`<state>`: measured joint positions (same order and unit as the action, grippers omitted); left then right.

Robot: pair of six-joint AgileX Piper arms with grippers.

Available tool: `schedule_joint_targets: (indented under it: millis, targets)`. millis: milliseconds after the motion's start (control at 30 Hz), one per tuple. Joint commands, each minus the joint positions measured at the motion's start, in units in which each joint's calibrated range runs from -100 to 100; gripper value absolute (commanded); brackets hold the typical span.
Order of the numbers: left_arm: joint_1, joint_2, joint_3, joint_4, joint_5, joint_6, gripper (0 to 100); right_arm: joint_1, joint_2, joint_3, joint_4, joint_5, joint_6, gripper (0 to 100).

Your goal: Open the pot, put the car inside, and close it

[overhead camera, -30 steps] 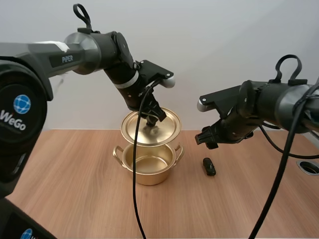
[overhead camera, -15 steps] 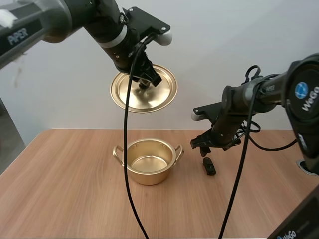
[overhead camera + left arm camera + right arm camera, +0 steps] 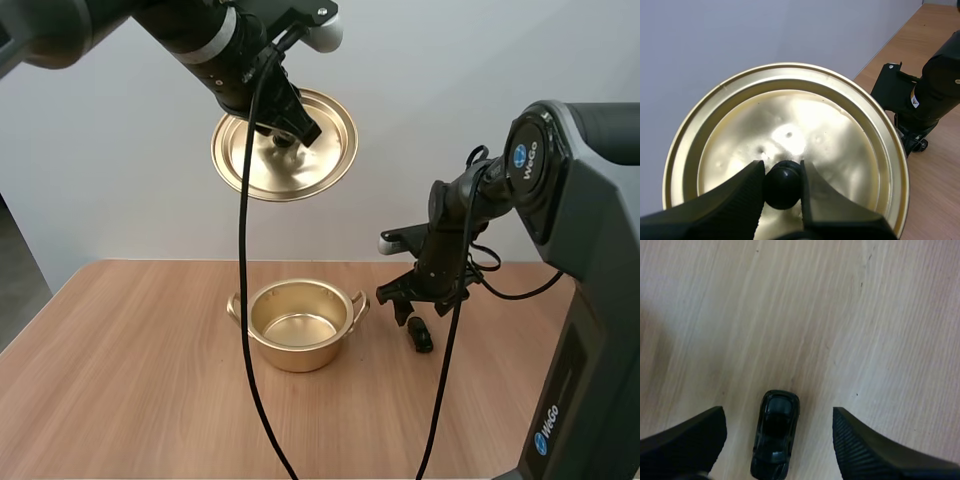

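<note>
A: Which step is in hand, if we begin with what is nearest?

B: The near part of the desk (image 3: 150,400) offers no obstacle. Next is the golden pot (image 3: 298,338), open and empty, so I judge the opening as done. Near its right handle lies the small black toy car (image 3: 421,336), on the wood and not touching the pot.

A: And the right tool?

B: The right tool (image 3: 778,415) hangs directly above the car. It is released, with its ribbed fingers (image 3: 860,445) wide apart on both sides of the car's body. I think picking up the car is the step now.

A: What does the next move need?

B: It needs to go down until the fingers are beside the car's long sides, then clench and lift. After that it must carry the car over the pot's handle and rim. The car is small and glossy, so it may slip or turn.

A: And farther away?

B: High above the pot, the left tool (image 3: 781,172) is clenched on the black knob (image 3: 783,189) of the lid (image 3: 850,150). The lid is tilted and well apart from the car's path.
</note>
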<state>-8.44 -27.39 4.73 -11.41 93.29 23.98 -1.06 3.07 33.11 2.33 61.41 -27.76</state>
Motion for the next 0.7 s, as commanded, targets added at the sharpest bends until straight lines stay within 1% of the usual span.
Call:
schedule_joint_targets:
  millis: [0, 433, 667]
  targets:
    - [0.0, -0.28, 0.01, -0.14, 0.01, -0.02, 0, -0.02, 0.24, -0.1, 0.04, -0.1, 0.05, 100]
    - [0.0, -0.8, 0.01, -0.74, 0.01, -0.02, 0, -0.02, 0.79, -0.1, 0.04, 0.83, 0.16, 100]
    - [0.0, -0.92, 0.01, -0.72, 0.01, -0.11, 0, -0.02, 3.73, -0.1, 0.04, 2.03, 0.16, 100]
